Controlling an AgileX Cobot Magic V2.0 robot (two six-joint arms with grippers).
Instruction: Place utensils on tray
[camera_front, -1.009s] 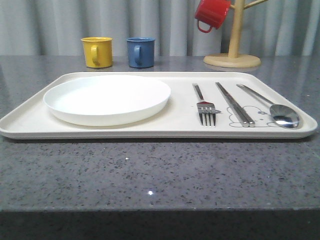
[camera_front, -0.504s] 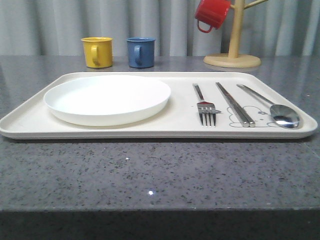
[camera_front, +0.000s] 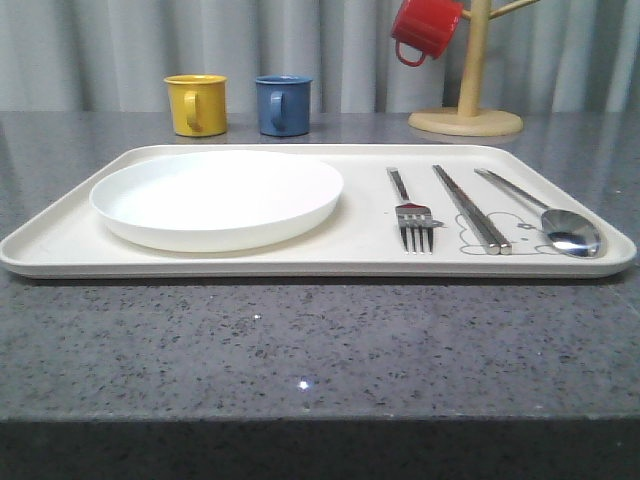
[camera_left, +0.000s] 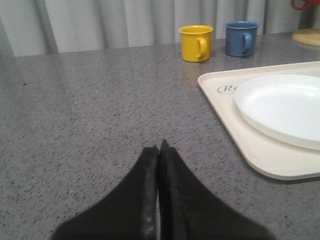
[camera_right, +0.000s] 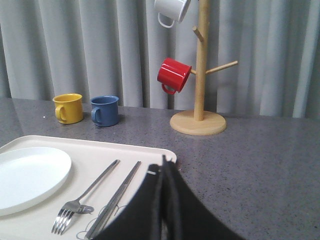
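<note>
The cream tray (camera_front: 300, 268) lies across the table. On its left half sits the white plate (camera_front: 215, 198). The fork (camera_front: 412, 215), the chopsticks (camera_front: 468, 205) and the spoon (camera_front: 560, 228) lie side by side on its right half, over the rabbit drawing. My left gripper (camera_left: 159, 147) is shut and holds nothing; it hangs over bare table, off the tray's (camera_left: 235, 135) left end. Shut and holding nothing too, my right gripper (camera_right: 164, 162) is short of the tray, in front of its right part, and its fingers cover the spoon in that view.
A yellow mug (camera_front: 195, 104) and a blue mug (camera_front: 282, 105) stand behind the tray. At the back right stands a wooden mug tree (camera_front: 466, 110) with a red mug (camera_front: 425, 28) and a white mug (camera_right: 171, 9) hanging on it. Grey curtains close the back.
</note>
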